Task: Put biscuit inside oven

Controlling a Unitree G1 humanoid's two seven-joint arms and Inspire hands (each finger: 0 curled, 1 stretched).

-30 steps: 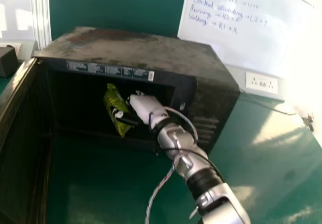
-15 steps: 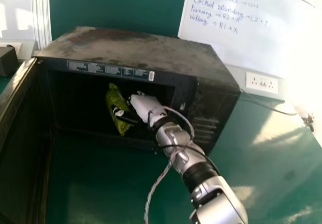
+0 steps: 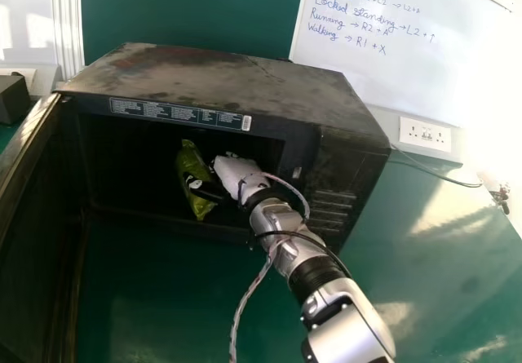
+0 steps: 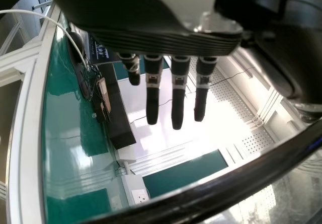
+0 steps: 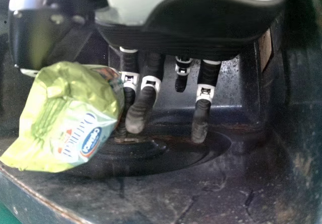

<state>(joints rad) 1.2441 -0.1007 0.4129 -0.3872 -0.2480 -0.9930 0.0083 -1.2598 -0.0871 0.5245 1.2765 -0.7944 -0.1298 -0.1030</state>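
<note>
My right hand (image 3: 238, 174) pinches the biscuit (image 5: 43, 116) between thumb and fingers, just within the oven's (image 3: 220, 73) mouth. Over the last second my arm shifts a little and the packet slides slightly with it, towards the oven's right side. To me that means the carrying is mostly done; lowering and letting go should come next. I can't tell whether the packet touches the oven floor (image 5: 176, 191). Print covers its wrapper, and a label strip (image 3: 175, 112) runs above the oven's mouth. The door (image 3: 28, 208) stands wide. My left hand (image 4: 178, 95), in its own wrist view, has its fingers straight. Beyond, handwriting lines the whiteboard (image 3: 465, 61).
</note>
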